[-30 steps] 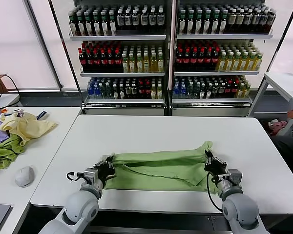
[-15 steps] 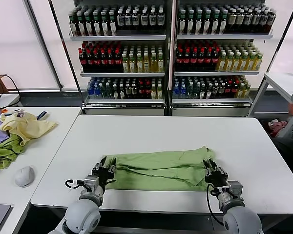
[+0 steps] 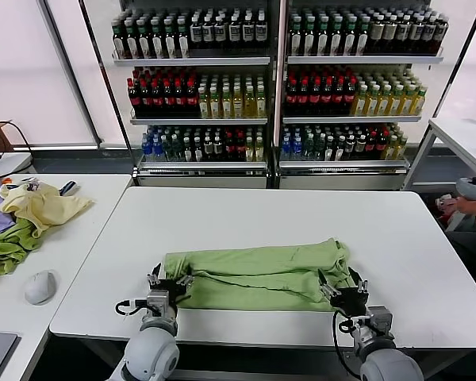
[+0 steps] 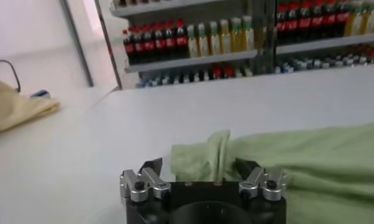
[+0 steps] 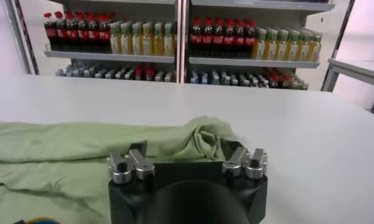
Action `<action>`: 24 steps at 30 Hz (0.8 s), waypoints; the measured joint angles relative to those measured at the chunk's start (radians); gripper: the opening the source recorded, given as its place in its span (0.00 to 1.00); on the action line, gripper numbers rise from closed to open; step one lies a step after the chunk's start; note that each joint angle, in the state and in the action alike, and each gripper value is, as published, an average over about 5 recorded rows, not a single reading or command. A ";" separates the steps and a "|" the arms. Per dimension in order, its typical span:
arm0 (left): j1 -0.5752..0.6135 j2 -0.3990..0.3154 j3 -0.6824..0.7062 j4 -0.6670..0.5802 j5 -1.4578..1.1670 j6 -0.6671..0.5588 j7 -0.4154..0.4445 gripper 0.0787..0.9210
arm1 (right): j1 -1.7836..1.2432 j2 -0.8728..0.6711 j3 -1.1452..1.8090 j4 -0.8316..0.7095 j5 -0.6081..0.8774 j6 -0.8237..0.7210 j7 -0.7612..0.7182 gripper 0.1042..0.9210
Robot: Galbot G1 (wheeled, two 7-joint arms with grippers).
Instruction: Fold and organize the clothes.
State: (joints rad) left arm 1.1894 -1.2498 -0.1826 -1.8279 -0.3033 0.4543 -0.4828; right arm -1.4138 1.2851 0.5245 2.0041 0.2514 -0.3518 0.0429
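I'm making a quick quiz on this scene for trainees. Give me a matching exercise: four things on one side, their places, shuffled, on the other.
Things:
1. green shirt
2. left gripper
3. right gripper
4. grey mouse

Places:
A. on the side table to the robot's left
B. at the shirt's right end, open
C. spread folded across the near part of the white table
D. at the shirt's left end, open

Pairs: 1-C, 2-D, 3-B, 4-A
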 measured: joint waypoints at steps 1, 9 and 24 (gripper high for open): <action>0.002 -0.003 0.001 0.004 0.004 0.001 -0.002 0.70 | -0.002 0.002 0.001 0.000 0.000 0.002 0.000 0.88; 0.013 -0.018 0.001 0.022 0.011 -0.002 0.001 0.43 | -0.005 0.018 0.001 0.000 -0.003 0.012 0.000 0.88; 0.037 0.056 -0.107 0.004 -0.074 -0.032 0.053 0.07 | 0.000 0.006 0.004 0.006 0.004 0.020 -0.007 0.88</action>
State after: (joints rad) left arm 1.2263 -1.1942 -0.2900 -1.8234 -0.3769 0.4224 -0.4303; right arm -1.4134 1.2914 0.5289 2.0104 0.2553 -0.3314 0.0361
